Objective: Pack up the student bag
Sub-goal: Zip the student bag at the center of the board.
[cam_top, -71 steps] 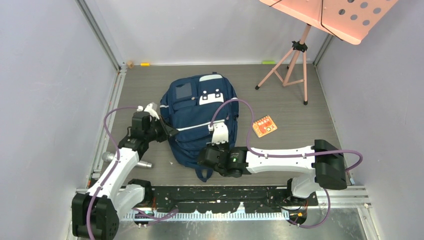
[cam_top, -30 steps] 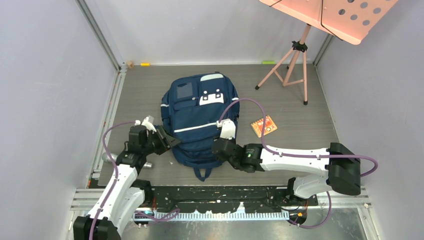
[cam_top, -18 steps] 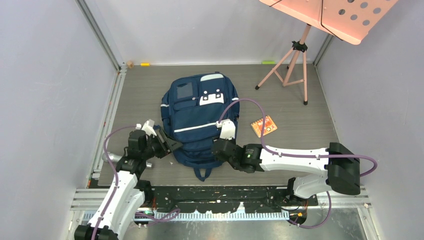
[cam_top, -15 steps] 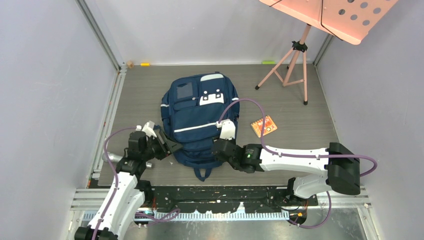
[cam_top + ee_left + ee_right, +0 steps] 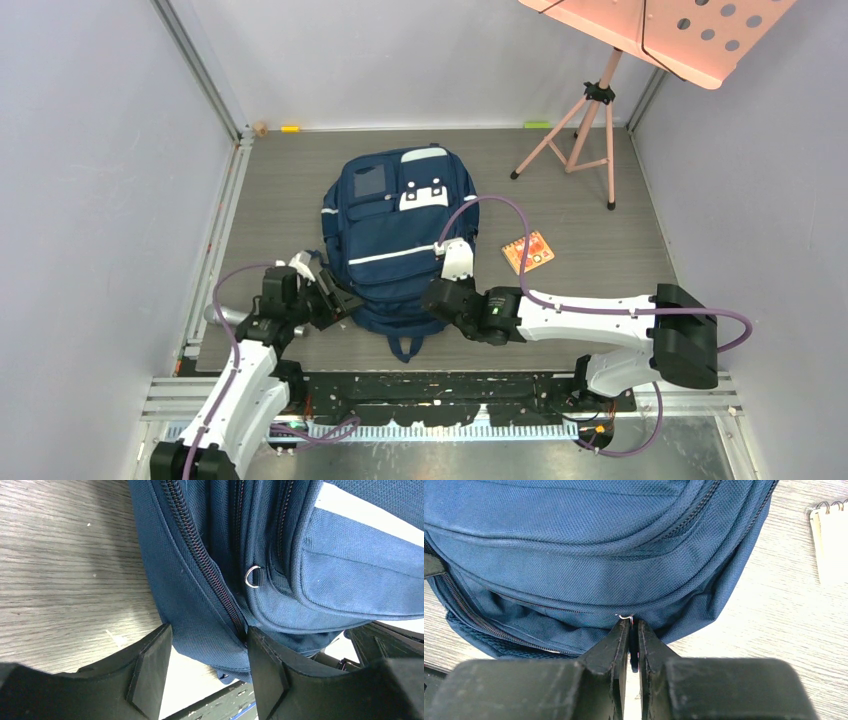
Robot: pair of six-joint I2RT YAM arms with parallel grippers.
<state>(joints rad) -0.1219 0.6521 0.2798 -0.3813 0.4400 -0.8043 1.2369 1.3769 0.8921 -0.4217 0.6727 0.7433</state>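
The student bag [image 5: 395, 235] lies flat on the grey floor, navy with pale stripes and a white patch. My left gripper [image 5: 333, 300] is at its near left corner. In the left wrist view the left gripper [image 5: 208, 631] stands open astride the bag's side seam and zipper [image 5: 200, 560]; one finger touches the zipper, the other stands off the fabric. My right gripper [image 5: 440, 296] is at the near right edge. In the right wrist view the right gripper [image 5: 630, 623] is shut on a thin dark zipper pull [image 5: 633, 645] below a small silver ring [image 5: 625, 616].
An orange notebook [image 5: 528, 252] lies right of the bag; its spiral edge [image 5: 830, 540] shows in the right wrist view. A pink music stand [image 5: 588, 120] stands at the back right. A grey cylinder [image 5: 225, 316] lies by the left arm. Walls close in on three sides.
My left gripper has slid toward the near edge along the bag's left side. My right gripper's jaws stay closed on the zipper pull; that arm has barely moved.
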